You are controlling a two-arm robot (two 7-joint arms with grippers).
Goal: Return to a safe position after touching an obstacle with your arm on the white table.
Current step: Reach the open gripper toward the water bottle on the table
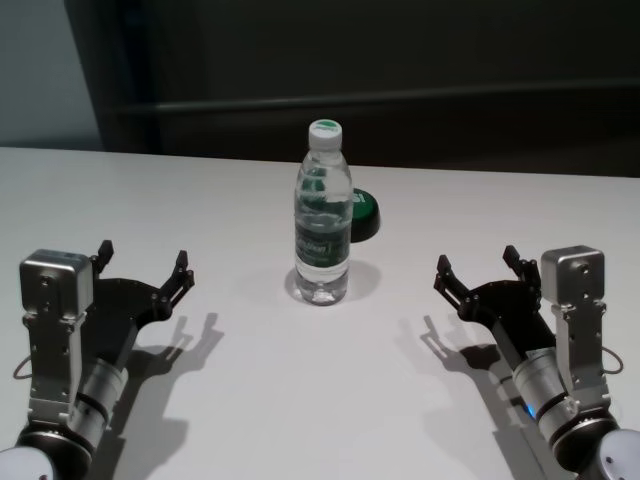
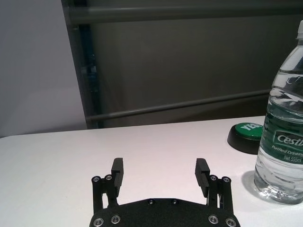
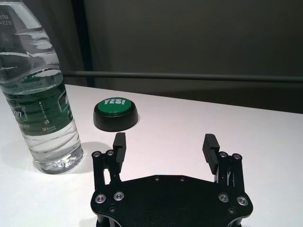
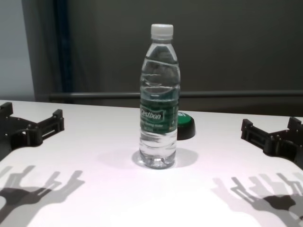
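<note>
White tabletop (image 1: 320, 400) fills the work area, backed by a dark wall with a horizontal rail. Left gripper (image 1: 143, 268): fingers spread wide, holding nothing, hovering low over the surface, well apart from the bottle (image 1: 323, 215) on its left side. Right gripper (image 1: 478, 268): fingers likewise spread and empty, well apart on the bottle's right side. Both arms mirror each other around the bottle, a layout that reads as a retracted, safe stance with clearance kept on either flank. Bottle stands upright at centre, untouched. Green button (image 1: 364, 213) sits just behind the bottle, toward the right gripper's side.
</note>
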